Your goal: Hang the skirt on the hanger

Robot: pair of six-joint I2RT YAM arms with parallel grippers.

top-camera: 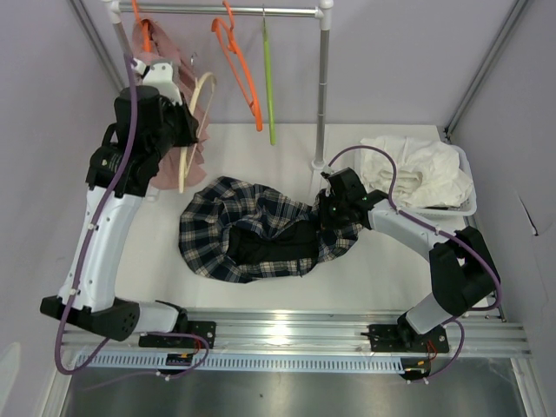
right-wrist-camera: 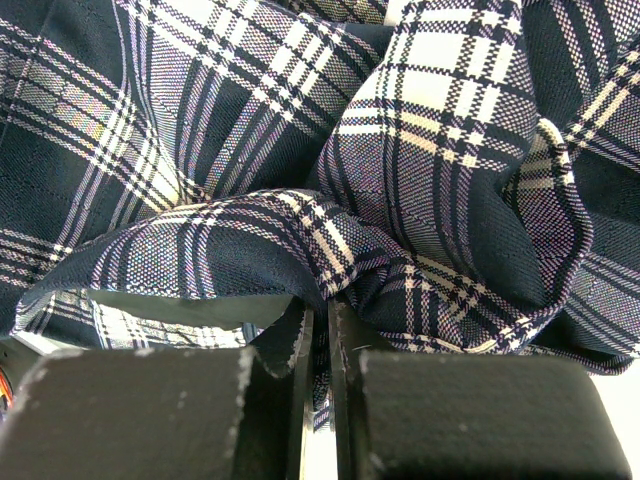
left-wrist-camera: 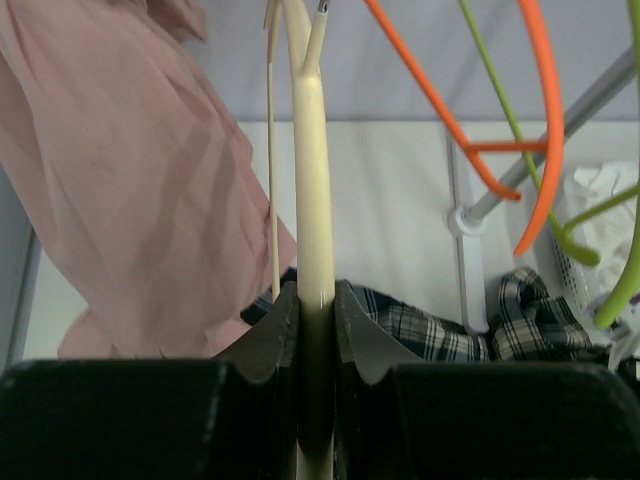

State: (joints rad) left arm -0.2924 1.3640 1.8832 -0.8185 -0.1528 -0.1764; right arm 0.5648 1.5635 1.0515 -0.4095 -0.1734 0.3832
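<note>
**Right hand (right-wrist-camera: pixel 320 320) pinching the skirt (top-camera: pixel 252 226), left hand (left-wrist-camera: pixel 318 300) gripping the cream hanger (left-wrist-camera: pixel 312 180)**

Pinched in the right hand, fingers all but touching: a fold of plaid cloth at the right edge of the skirt. Seen from the wrist, fabric bunched right up against the fingers and filling the view.

Lying crumpled near the middle of the white worktop (top-camera: pixel 365 269), with dark lining showing on the near side. Not yet on the cream hanger.

Clamped in the left hand, fingers only narrowly apart with the bar filling the gap: the cream hanger, running straight out from between them. Raised at the far left, above the worktop.

Just left of that grip, hanging from the rail (top-camera: pixel 226 10): a pink garment (left-wrist-camera: pixel 130 180), draped loosely. Further right on the same rail: an orange hanger (top-camera: pixel 243 74), then a green hanger (top-camera: pixel 268 87), both bare.

At the far right of the worktop, beyond the right arm: a white basket (top-camera: pixel 465 187) heaped with white cloth (top-camera: pixel 417 169).
</note>
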